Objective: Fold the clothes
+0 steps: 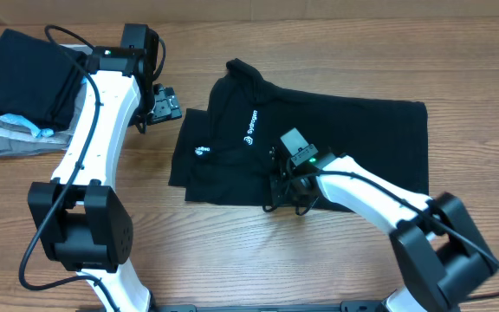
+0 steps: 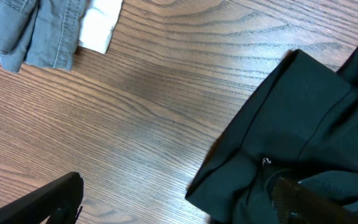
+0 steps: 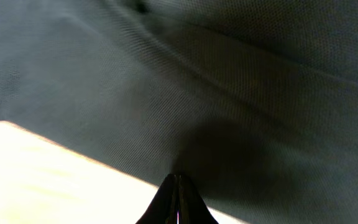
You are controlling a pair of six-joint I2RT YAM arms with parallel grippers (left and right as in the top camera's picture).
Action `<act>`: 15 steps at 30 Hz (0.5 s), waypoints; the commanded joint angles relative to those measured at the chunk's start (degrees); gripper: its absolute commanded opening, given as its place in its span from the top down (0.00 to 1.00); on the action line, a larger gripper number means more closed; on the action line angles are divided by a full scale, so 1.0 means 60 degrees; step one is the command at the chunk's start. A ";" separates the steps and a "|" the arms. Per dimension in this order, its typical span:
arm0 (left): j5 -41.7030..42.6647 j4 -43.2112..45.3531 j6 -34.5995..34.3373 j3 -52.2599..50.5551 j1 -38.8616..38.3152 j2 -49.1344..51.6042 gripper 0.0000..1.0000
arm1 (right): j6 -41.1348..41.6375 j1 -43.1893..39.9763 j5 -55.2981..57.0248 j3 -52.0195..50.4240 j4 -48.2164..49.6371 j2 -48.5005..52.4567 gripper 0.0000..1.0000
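Kim: Fingertips of the right end effector (image 3: 178, 190) sit nearest of anything, pressed together at the bottom of the right wrist view against dark cloth. What's over on the left?

Ravi: Far left on the desk (image 1: 232, 260) there's a folded pile (image 1: 20, 74), dark cloth on top with grey and light-blue bits under it. The white left arm (image 1: 102, 121) reaches up just beside it.

Kim: And that arm's end effector?

Ravi: The left end effector (image 1: 165, 104) is just beside the left edge of the black shirt (image 1: 353, 143). Its fingers (image 2: 55, 199) stand wide apart and grip nothing. Its wrist view shows bare wood and a corner of the shirt.

Kim: So where does the shirt lie?

Ravi: Flat on the middle of the desk, spreading to the right. The collar is at its upper left and the white logo print (image 1: 249, 127) is on the chest.

Kim: And the right side?

Ravi: The right end effector is down at the shirt's near edge, jaws closed. That wrist view is blurred, but it seems to pinch the hem. The right arm (image 1: 371, 195) crosses the shirt's lower right corner.
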 commanded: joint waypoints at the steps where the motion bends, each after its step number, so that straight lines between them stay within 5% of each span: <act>1: 0.0073 -0.0015 -0.0127 0.0211 -0.0004 0.0040 0.00 | 0.0189 -0.0120 0.0255 -0.0040 0.0266 0.0270 0.96; 15: 0.0073 -0.0018 -0.0127 0.0211 -0.0004 0.0040 0.00 | 0.0186 -0.1067 0.0113 -0.0029 0.0769 0.0270 0.96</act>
